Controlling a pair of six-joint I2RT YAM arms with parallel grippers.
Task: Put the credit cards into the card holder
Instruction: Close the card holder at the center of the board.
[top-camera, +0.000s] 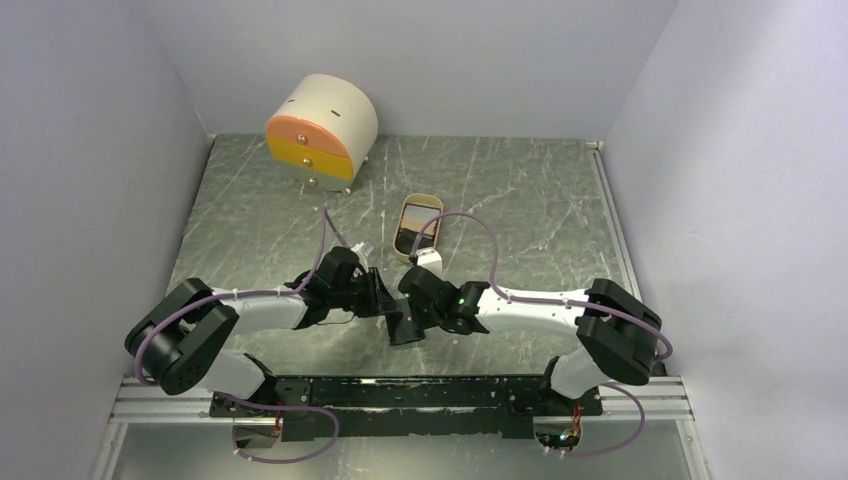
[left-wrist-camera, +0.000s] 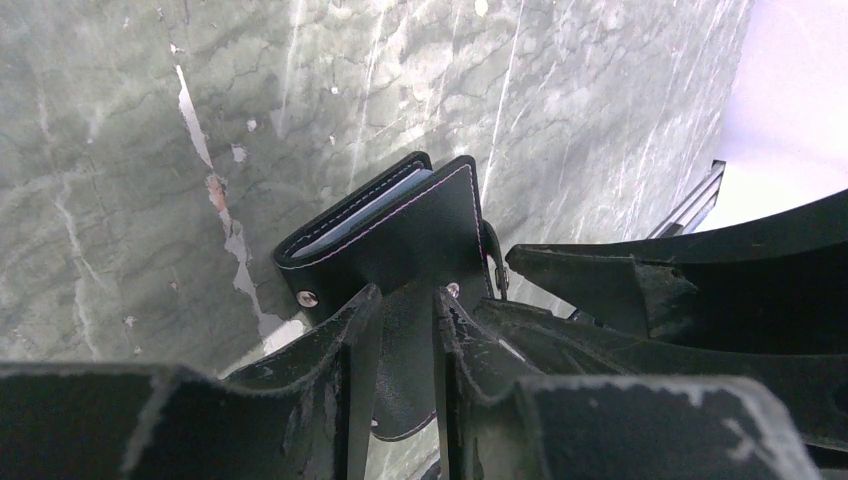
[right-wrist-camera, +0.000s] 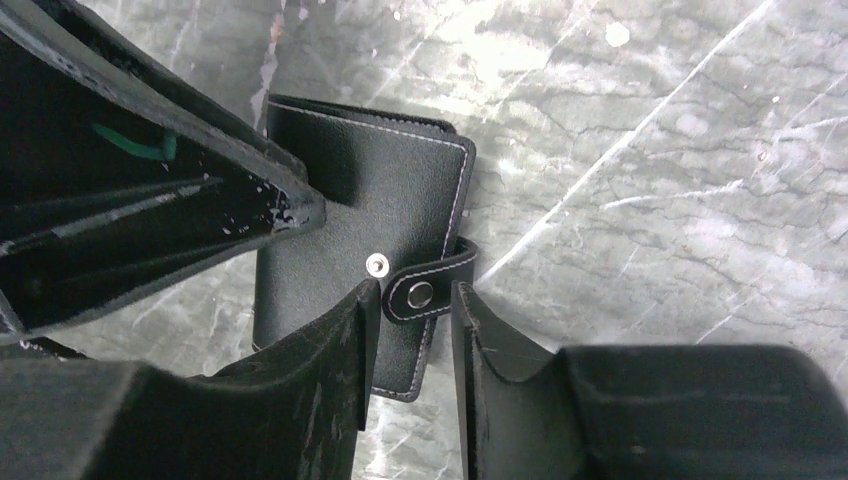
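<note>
Two grippers met over the card holder (right-wrist-camera: 340, 190), which lay closed on the table (top-camera: 520, 200) near its middle, a little toward the 6 o'clock edge in the top view. The left arm reached in from 9 o'clock and the right from 3 o'clock. The left gripper (left-wrist-camera: 405, 296) was part open over the holder's black cover, with leather filling the gap between its fingers. The right gripper (right-wrist-camera: 415, 288) was closing, its fingers still parted either side of the snap tab (right-wrist-camera: 420, 293) without pinching it. In the right wrist view the holder's long axis ran from 12 to 6 o'clock. The tab wrapped round its 3 o'clock edge and ended at 4 o'clock of the bare stud (right-wrist-camera: 376, 263), so the snap looked undone. With the tab right at its fingertips, the right arm seemed the nearer one for lifting the cover while the left could pin the holder. No credit cards could be made out for certain; the tan tray (top-camera: 420, 204), at 12 o'clock of the grippers, held something dark.
</note>
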